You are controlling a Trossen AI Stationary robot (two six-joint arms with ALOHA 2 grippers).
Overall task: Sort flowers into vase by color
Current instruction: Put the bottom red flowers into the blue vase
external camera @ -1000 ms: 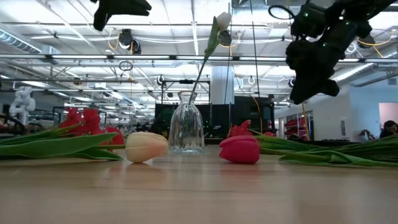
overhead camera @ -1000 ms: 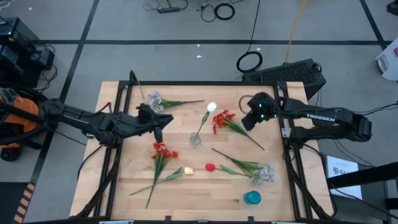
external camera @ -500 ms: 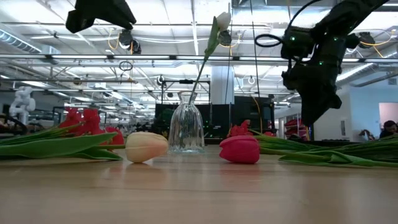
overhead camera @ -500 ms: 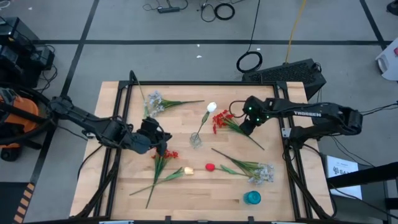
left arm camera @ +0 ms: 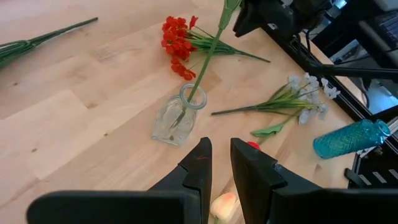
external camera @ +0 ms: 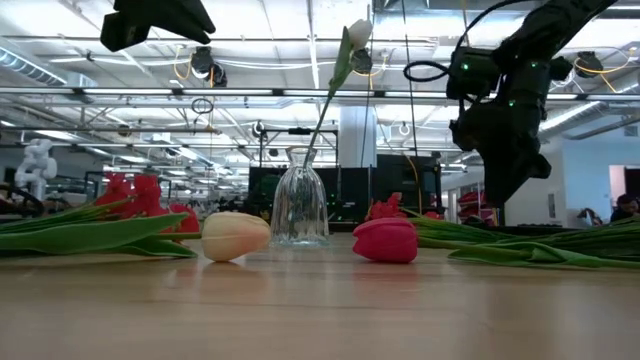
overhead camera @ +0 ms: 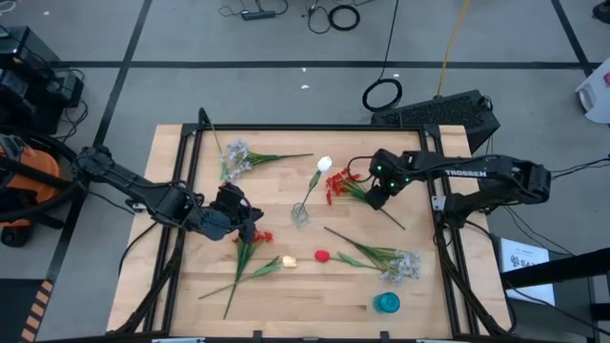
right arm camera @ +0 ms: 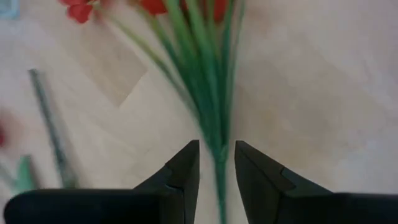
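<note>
**Right arm poised over red cluster stem**

While the right gripper [right arm camera: 216,163] hangs low over the red clustered flower [overhead camera: 345,184], its fingers stand parted astride the green stem, not yet closed on it.

- Step, as judged: pickup of 1 red flower; next move calls for lowering and closing on the stem.
- Left gripper [left arm camera: 220,163]: narrowly parted, holding nothing, above the second red cluster [overhead camera: 250,232].
- Glass vase [overhead camera: 300,214]: mid-table, holding 1 white tulip [overhead camera: 324,164].
- Teal vase [overhead camera: 386,303]: near the front edge.
- Room: bare wood between stems; table frame [overhead camera: 440,205] close beside the right arm.
</note>
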